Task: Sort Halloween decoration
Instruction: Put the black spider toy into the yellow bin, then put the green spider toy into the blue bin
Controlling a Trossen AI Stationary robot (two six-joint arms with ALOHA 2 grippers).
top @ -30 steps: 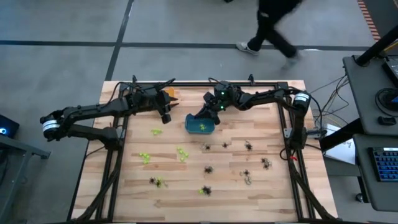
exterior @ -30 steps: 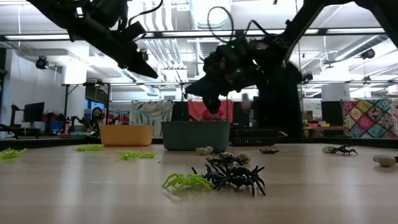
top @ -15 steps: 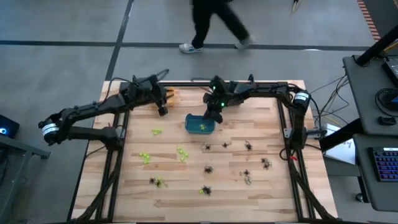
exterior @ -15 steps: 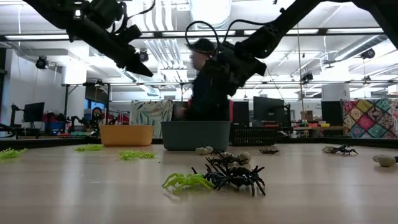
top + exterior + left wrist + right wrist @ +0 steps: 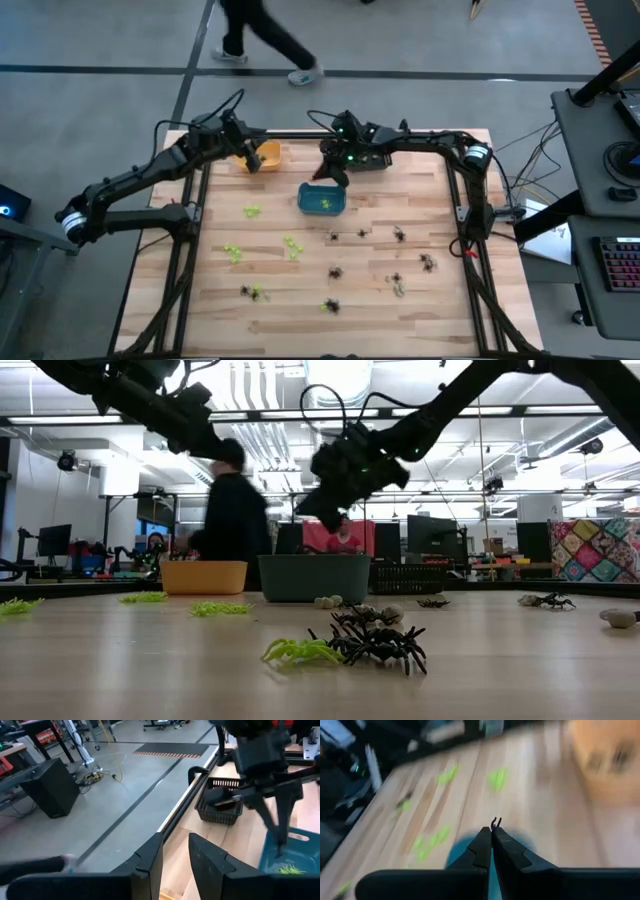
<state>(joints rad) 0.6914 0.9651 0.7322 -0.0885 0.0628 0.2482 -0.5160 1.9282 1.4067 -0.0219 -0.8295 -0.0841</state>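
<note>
Below my right gripper point(image 5: 333, 178) sits the teal bin point(image 5: 322, 200), with lime green trinkets point(image 5: 323, 207) lying inside it. My right fingers point(image 5: 492, 851) are pressed together, and something small and dark sticks out from between their tips; I cannot tell what it is. Just behind this hand, toward the far edge of the table point(image 5: 440, 310), stands the black bin point(image 5: 219, 806).

My left gripper point(image 5: 250, 160) hangs over the orange bin point(image 5: 266, 154) at the far left corner. Its fingers point(image 5: 150, 857) stand a narrow way apart, and I see nothing between them.

Nearer than both hands, the rest of the Halloween decoration is scattered over the wood. Green spiders point(image 5: 291, 245) lie on the side toward my left gripper, well apart from it. Black spiders point(image 5: 399, 235) lie on the side below my right gripper, also well apart. In the low view a green spider point(image 5: 298, 651) and a black spider point(image 5: 378, 642) touch each other at the near edge, with pale grey-white pieces point(image 5: 326, 601) farther back by the teal bin.

Beyond the table a person point(image 5: 262, 38) crosses the floor.
</note>
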